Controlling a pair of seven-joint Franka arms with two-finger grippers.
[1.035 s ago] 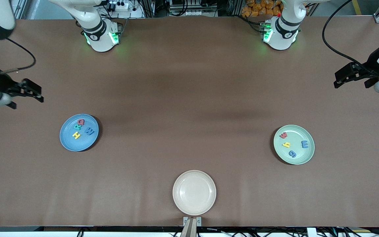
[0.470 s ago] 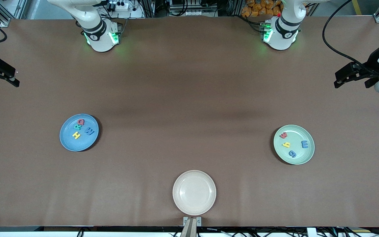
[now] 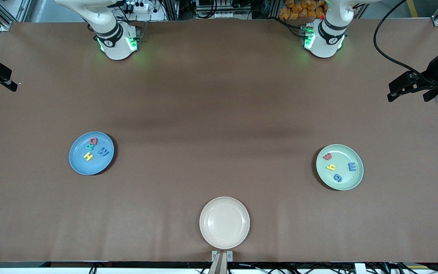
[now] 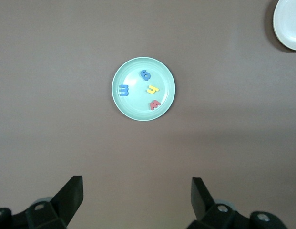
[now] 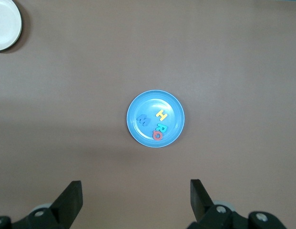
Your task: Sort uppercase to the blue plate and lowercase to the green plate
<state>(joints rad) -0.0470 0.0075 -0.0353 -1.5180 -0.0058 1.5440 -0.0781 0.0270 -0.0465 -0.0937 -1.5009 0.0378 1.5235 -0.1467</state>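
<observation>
The blue plate (image 3: pixel 86 167) holds the red Q (image 3: pixel 94 141), teal R (image 3: pixel 89 146), yellow H (image 3: pixel 88 156) and blue M (image 3: pixel 103 152). The green plate (image 3: pixel 350 179) holds the red w (image 3: pixel 327 156), yellow h (image 3: pixel 331 166), blue g (image 3: pixel 337 177) and blue m (image 3: pixel 352 166). My right gripper (image 3: pixel 8 82) hangs open and empty high at the right arm's end of the table, and its wrist view shows the blue plate (image 5: pixel 152 102) far below. My left gripper (image 3: pixel 407 91) hangs open and empty high at the left arm's end, with the green plate (image 4: pixel 136 102) far below it.
An empty cream plate (image 3: pixel 224 222) lies at the table's edge nearest the front camera, midway between the two coloured plates. It also shows in the left wrist view (image 4: pixel 288 24) and the right wrist view (image 5: pixel 5 24).
My right gripper has drawn back toward the right arm's end of the table, away from the blue plate. The left arm and all letters have stayed put.
</observation>
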